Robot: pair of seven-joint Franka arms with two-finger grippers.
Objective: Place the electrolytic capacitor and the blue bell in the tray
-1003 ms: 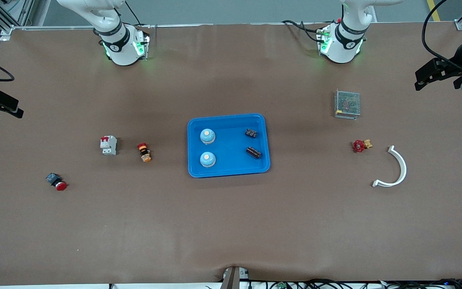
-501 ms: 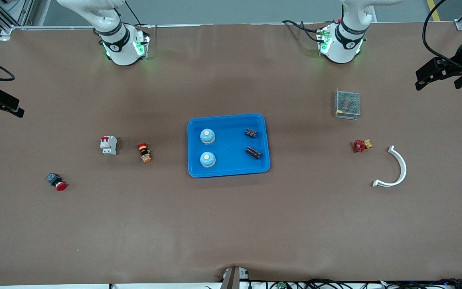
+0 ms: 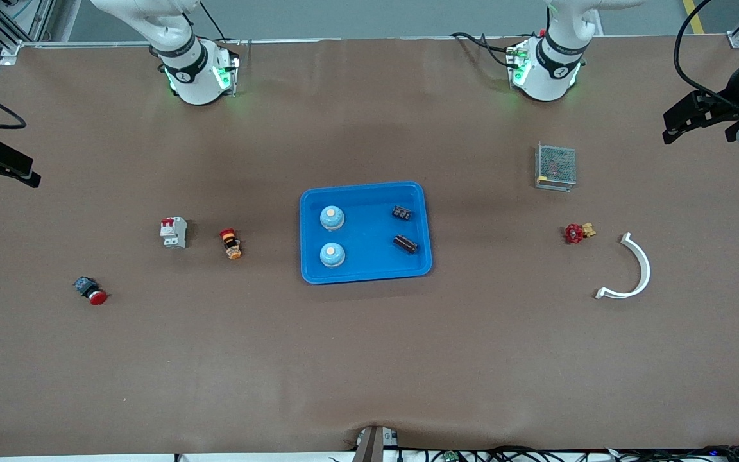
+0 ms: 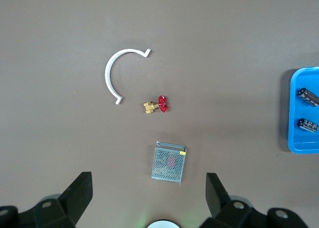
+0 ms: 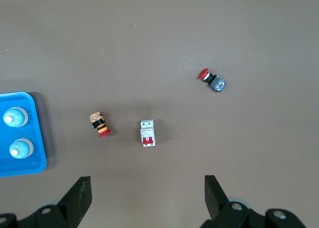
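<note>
The bright-blue tray (image 3: 369, 232) lies mid-table. Two blue bells (image 3: 331, 217) (image 3: 332, 255) stand in its half toward the right arm's end. Two dark electrolytic capacitors (image 3: 401, 212) (image 3: 405, 244) lie in the half toward the left arm's end. The left wrist view shows the tray's rim (image 4: 304, 149) and both capacitors (image 4: 309, 97). The right wrist view shows the bells (image 5: 15, 117). My left gripper (image 4: 148, 180) hangs open and empty high over the left arm's end of the table. My right gripper (image 5: 147, 180) hangs open and empty high over the right arm's end.
Toward the left arm's end sit a grey mesh box (image 3: 555, 166), a red-handled brass valve (image 3: 577, 232) and a white curved piece (image 3: 632, 273). Toward the right arm's end are a white circuit breaker (image 3: 174, 231), an orange-and-red switch (image 3: 231, 243) and a red push button (image 3: 90, 290).
</note>
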